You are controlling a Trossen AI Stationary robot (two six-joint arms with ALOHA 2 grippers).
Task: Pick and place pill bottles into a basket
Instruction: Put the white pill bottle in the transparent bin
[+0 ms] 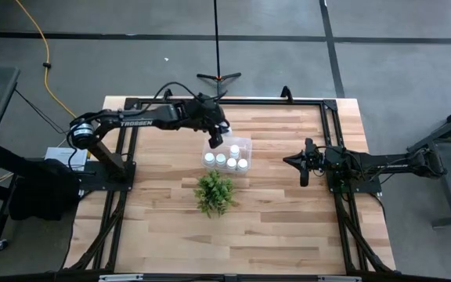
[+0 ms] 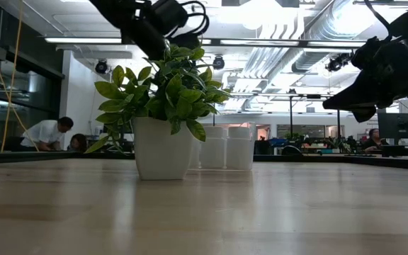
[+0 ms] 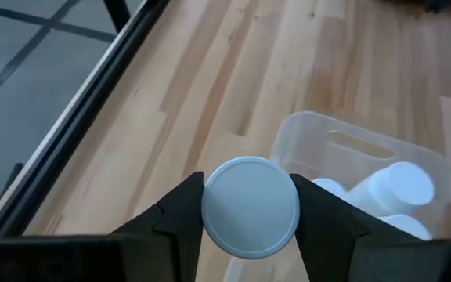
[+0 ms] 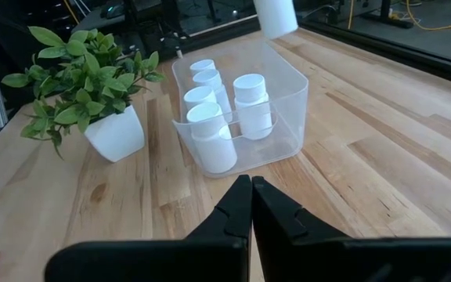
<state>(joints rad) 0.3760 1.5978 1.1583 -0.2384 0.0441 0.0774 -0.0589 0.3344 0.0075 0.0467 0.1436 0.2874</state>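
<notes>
In the high view, the left gripper (image 1: 214, 141) sits left of centre in the upper half of the frame, above the left end of the bin (image 1: 247, 143), its jaws closed on a bottle (image 3: 250, 207); the left wrist view shows the white cap pinched squarely between both fingers (image 3: 180, 219), with the bin off to the lower right of that frame rather than straight beneath. Just right of it, the bin holds five bottles (image 1: 226, 160) standing upright, bunched toward the plant side, so free floor looks to be left only at the end nearest the gripper. Below the bin, near the frame's middle, stands the plant (image 1: 214, 192). Far right, the right gripper (image 1: 301, 164) waits well apart from the bin, jaws shut and empty. The likely trouble: a release while the bottle hangs over the rim would let it strike the wall and roll off across the table, or it could land on a standing cap and topple its neighbours, since room inside is scarce.
</notes>
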